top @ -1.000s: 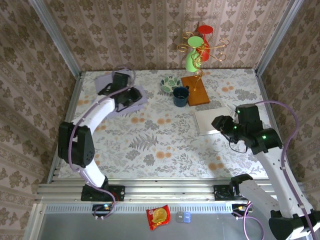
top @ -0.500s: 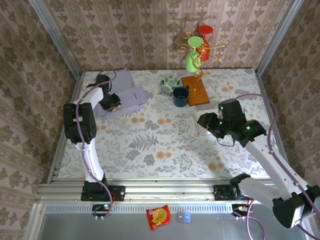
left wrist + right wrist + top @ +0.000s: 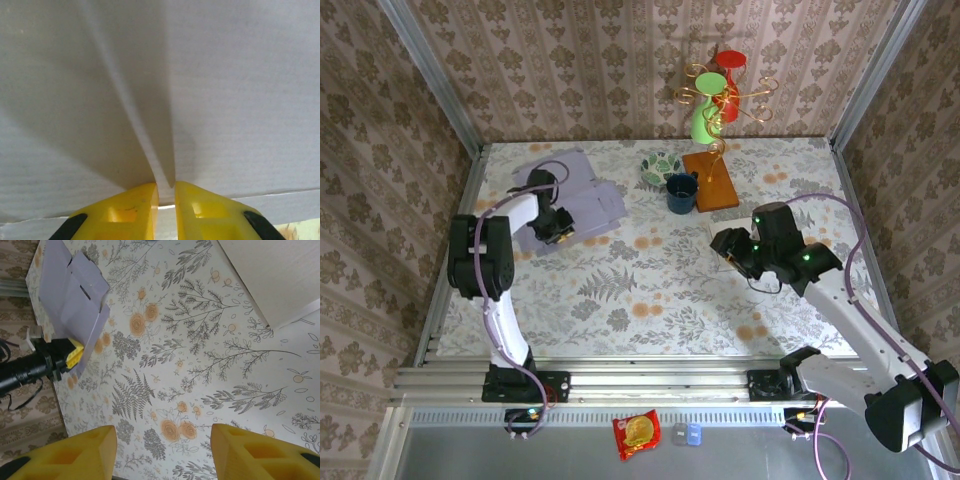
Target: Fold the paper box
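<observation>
L hand [image 3: 166,190] pinching lavender paper box [image 3: 590,200]; R hand [image 3: 162,452] fingers apart

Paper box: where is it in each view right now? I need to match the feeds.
Top external: paper box, upper left of centre.
Left wrist: paper box spans the frame above the jaws.
Right wrist: paper box, upper left.
Shared landmark: left gripper at the box's edge.

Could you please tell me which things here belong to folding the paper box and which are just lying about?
Job: paper box, left tool pinching its edge, open right tool.

Lying about: patterned bowl, dark mug, wooden board, white panel, cup stand, snack packet.
</observation>
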